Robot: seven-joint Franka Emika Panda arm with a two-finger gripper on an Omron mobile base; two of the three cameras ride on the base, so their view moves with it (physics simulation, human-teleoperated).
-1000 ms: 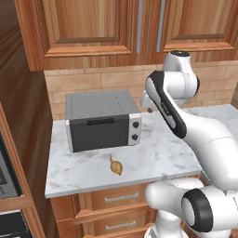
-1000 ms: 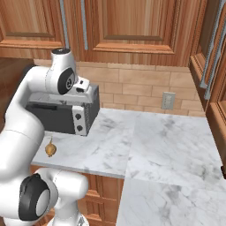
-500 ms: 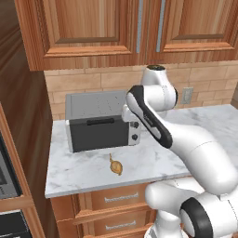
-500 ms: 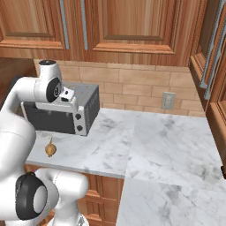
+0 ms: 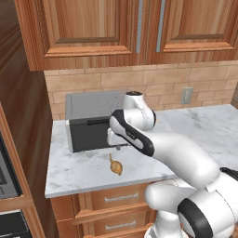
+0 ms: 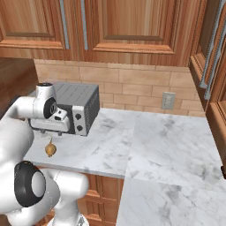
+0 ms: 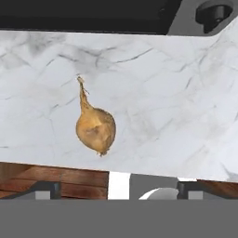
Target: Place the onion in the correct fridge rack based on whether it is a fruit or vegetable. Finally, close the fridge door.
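Behind the onion (image 7: 96, 130) on the marble counter (image 7: 162, 111) stands a toaster oven (image 5: 90, 122); end effector (image 7: 114, 188) fingers spread apart above.

The onion (image 5: 115, 166) lies on the counter (image 5: 195, 125) near its front edge, just before the toaster oven (image 5: 90, 122), which stands at the back by the wall. My gripper (image 7: 118, 188) hangs above the onion, apart from it. An outlet (image 6: 167, 100) sits on the wall, well to the right.
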